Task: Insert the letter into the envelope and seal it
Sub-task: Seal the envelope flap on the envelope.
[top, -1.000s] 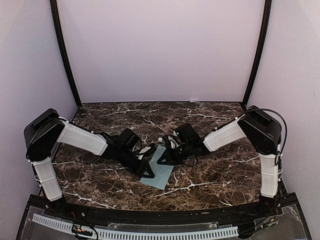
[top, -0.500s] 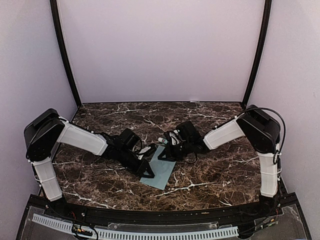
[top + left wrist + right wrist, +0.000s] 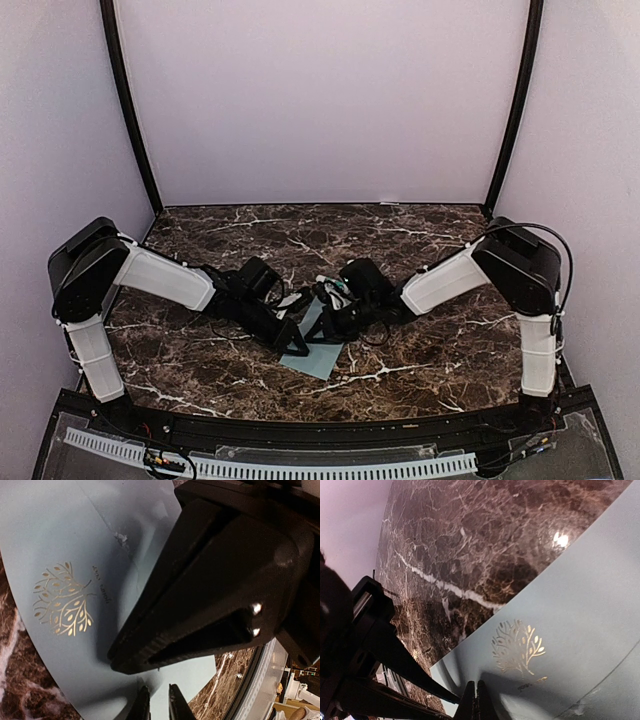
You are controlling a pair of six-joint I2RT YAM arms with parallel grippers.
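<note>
From my remote station I see the flat pale blue-grey paper envelope [image 3: 322,358] lying on the dark brown marble-patterned table [image 3: 430,340]. It sits near the middle and towards the near edge, turned at a slant, with both arms reaching in over its far end from either side. Its upper face carries a small gold tree emblem [image 3: 62,602] with a line of tiny gold lettering beside it, too small for me to read. A faint seam runs across the paper, with a small rough white fleck [image 3: 120,537] on it. In its own wrist camera, the left gripper [image 3: 157,706] shows its two black fingertips [image 3: 143,705] a narrow slit apart at the bottom of the view. They are low over the envelope close to one edge. Pale paper shows through the slit and I see nothing caught between the tips, though I cannot tell whether they touch the sheet. The right gripper [image 3: 474,695] has its fingers pressed tightly together into one thin dark point. That point is aimed down at the envelope just below the emblem and throws a soft shadow on the paper. From these angles I cannot tell whether the tip rests on the surface or sits just above it. In the left wrist view the black wedge of the right gripper fills much of the right half of the frame, just beside the left fingers. From overhead the two grippers stand close together over the same end of the envelope.
</note>
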